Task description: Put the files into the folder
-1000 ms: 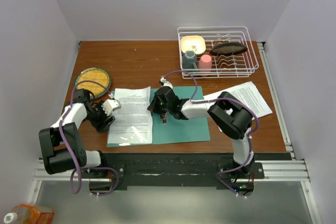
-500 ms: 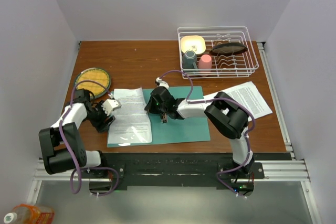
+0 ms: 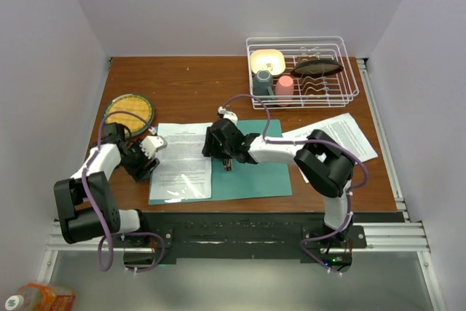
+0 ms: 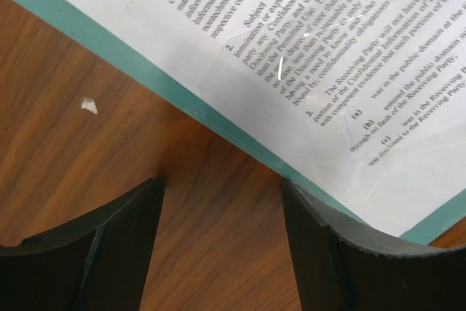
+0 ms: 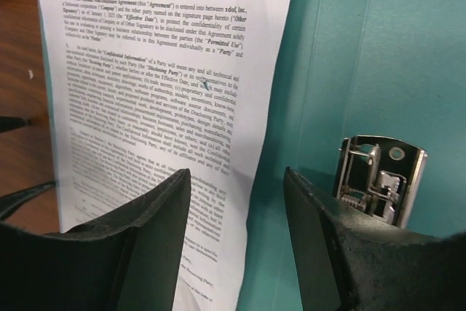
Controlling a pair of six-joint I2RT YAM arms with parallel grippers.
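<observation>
Right gripper is being held part open and empty above the white printed paper sheet, whose edge is lying beneath the jaws on the flat teal card folder. Left gripper is being held open, empty, over the wooden table beside the folder. A second printed sheet is waiting well to the right of the right gripper; on withdrawal, the first sheet could be dragged askew by a low finger.

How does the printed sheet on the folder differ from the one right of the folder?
Place: the left sheet lies on the folder's left leaf, while the right sheet lies mostly on the bare table. Pose: the left sheet sits roughly square to the folder, the right sheet askew. Both are white and densely printed.
</observation>
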